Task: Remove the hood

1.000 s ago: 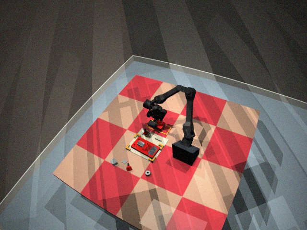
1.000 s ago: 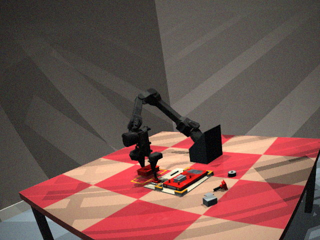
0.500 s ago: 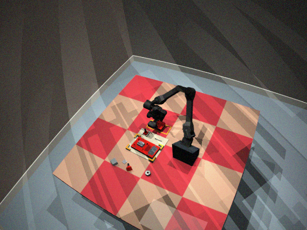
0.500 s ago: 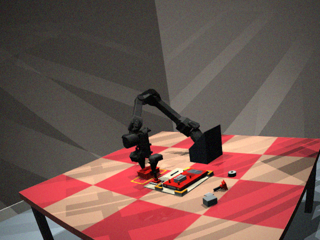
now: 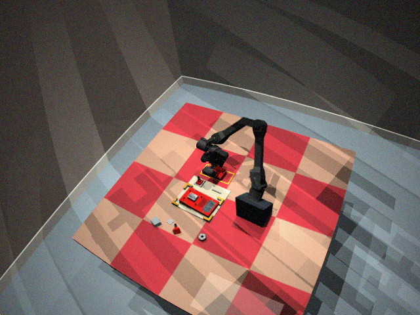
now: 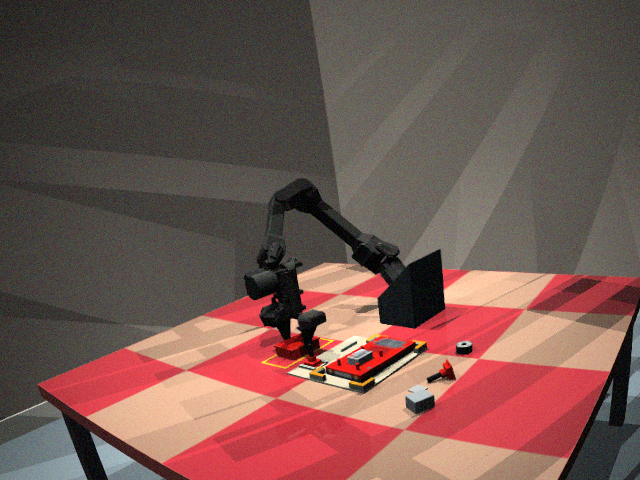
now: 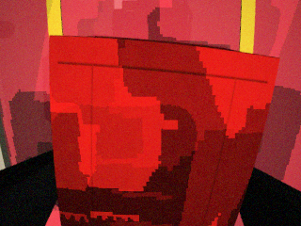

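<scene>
The hood [image 5: 220, 172] [image 6: 294, 348] [image 7: 127, 141] is a red box-like part. My gripper [image 5: 216, 170] [image 6: 298, 344] [image 7: 151, 168] is shut on it, one black finger at each side, and holds it level and low over the marked area. The marked area [image 5: 232, 178] [image 6: 272, 364] [image 7: 246, 28] is a yellow outline on the table; the hood and one finger hide part of it. I cannot tell whether the hood touches the table. The toy car [image 5: 200, 201] [image 6: 372, 364] is a flat red body without its hood, between yellow corner pieces.
A cream board [image 5: 212, 188] [image 6: 299, 370] under the car reaches close to the marked area. A red piece with a black stalk [image 5: 199, 182] [image 6: 311, 361] stands on it, near one finger. A grey block [image 5: 155, 222] [image 6: 419, 401] and a wheel [image 5: 202, 237] [image 6: 464, 347] lie beyond the car.
</scene>
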`<state>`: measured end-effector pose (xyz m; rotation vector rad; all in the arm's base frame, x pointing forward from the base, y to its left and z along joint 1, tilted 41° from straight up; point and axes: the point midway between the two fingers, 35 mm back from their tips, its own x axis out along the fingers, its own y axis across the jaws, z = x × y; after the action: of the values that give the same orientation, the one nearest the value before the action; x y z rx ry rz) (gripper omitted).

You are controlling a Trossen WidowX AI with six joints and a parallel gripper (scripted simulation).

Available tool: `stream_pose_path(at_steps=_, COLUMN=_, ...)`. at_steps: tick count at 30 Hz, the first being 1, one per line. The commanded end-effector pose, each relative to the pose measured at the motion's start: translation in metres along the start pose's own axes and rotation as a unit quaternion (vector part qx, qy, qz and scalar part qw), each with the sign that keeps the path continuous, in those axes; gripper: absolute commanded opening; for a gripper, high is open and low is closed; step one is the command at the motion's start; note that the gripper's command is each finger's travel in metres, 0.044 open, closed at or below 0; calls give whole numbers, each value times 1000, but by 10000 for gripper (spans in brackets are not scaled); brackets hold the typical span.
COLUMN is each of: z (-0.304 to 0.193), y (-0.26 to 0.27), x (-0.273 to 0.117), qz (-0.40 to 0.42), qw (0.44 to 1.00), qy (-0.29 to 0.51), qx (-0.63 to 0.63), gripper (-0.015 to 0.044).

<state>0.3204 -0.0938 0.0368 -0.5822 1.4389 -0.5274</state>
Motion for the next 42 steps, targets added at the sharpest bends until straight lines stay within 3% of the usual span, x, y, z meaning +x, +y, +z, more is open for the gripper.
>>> stream_pose_path(at_steps=1, z=0, y=0, x=2, qz=-2, qw=1000, qy=0, qx=-3, gripper=0)
stream_pose_path(at_steps=4, z=0, y=0, x=4, qz=-2, qw=1000, qy=0, qx=-3, gripper=0)
stream_pose_path(at_steps=21, z=0, y=0, x=0, qz=0, qw=1000, qy=0, qx=0, gripper=440)
stream_pose_path(at_steps=30, z=0, y=1, x=-67, qz=-2, qw=1000, qy=-1, qx=0, gripper=440)
stream_pose_path(at_steps=42, z=0, y=1, x=-69, qz=-2, qw=1000, qy=-1, qx=0, gripper=440)
